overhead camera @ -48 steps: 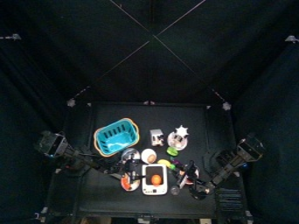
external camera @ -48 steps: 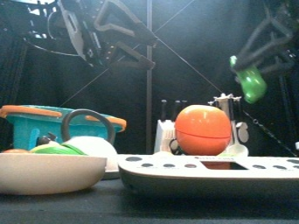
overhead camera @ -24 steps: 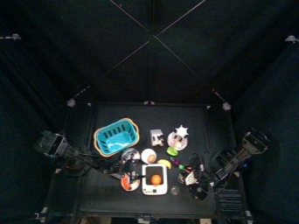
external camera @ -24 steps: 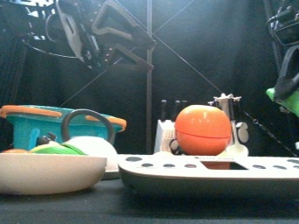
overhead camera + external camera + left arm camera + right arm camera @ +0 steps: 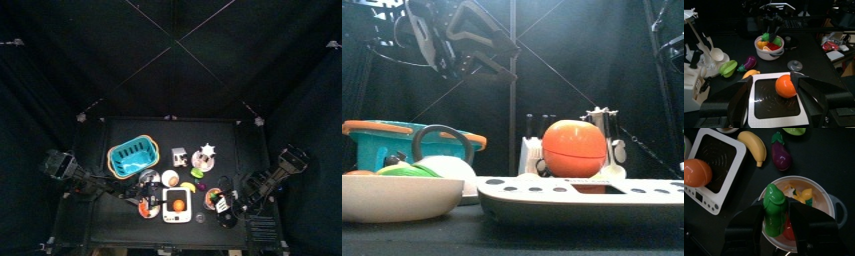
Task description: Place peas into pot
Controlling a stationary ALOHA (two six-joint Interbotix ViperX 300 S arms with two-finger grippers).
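We see right gripper (image 5: 777, 220) clamped on green pea pod (image 5: 775, 208), plastic toy by look, hanging right over white pot (image 5: 821, 190) that already holds yellow and red pieces

We judge pod light, stiff, glossy, likely slippery; hold mid-body across its width, as now

Left gripper (image 5: 777, 102) spread wide, grasping nothing, above orange (image 5: 785, 85) on cooktop (image 5: 777, 97)

Banana (image 5: 752, 147) and eggplant (image 5: 781, 155) lie at 11 o'clock from pot in right wrist view

Pod absent from front view; top view too small to show it; pod's lower end hidden between jaws
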